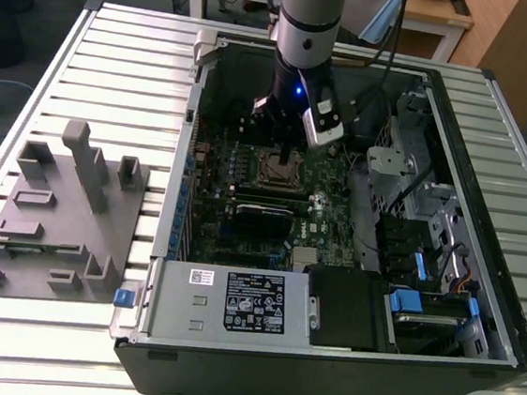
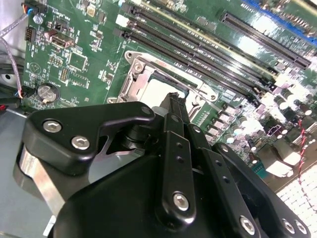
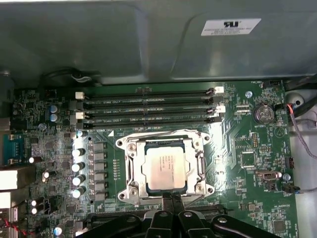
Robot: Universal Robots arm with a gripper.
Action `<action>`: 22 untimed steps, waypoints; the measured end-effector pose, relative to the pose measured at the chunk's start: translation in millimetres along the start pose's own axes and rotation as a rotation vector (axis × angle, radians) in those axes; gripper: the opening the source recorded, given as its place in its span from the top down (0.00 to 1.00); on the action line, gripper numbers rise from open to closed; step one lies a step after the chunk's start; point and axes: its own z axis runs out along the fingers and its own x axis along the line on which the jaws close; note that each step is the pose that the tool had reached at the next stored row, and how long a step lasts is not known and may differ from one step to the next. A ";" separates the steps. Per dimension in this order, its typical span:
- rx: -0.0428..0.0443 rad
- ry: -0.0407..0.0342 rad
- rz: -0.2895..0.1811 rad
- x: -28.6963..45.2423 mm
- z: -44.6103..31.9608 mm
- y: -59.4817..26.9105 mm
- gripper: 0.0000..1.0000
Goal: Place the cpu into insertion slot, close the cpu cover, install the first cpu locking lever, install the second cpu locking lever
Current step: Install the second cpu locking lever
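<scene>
From my station I see the gripper (image 3: 171, 198) down inside the open computer case (image 1: 478, 305), poised low over the green circuit board (image 3: 237, 144). Its fingers (image 2: 173, 106) look pressed together into one narrow black tip, clenched on nothing I can make out. Just ahead of that tip sits the insertion slot (image 3: 130, 191), with the cpu (image 3: 164, 167) already lying flat in it, its dull silver top facing up. The cpu cover (image 3: 198, 166) lies closed around the chip, its frame bordering the silver square. I cannot tell the state of the locking levers. Beyond the socket from the fingertips run the long memory slots (image 3: 148, 106), and off beside the case stands a grey fixture block (image 1: 64, 214) on the slatted table (image 1: 50, 71).
</scene>
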 end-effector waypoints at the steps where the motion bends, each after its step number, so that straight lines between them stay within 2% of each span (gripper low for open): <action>1: 0.0000 0.0000 0.000 0.1 -0.1 -1.4 0.90; 6: 0.0000 0.0000 0.000 1.4 -0.4 -6.9 0.90; 15: -0.0001 -0.0016 0.000 10.8 -0.7 -13.3 0.90; 22: -0.0001 -0.0018 0.000 19.5 3.4 -14.7 0.90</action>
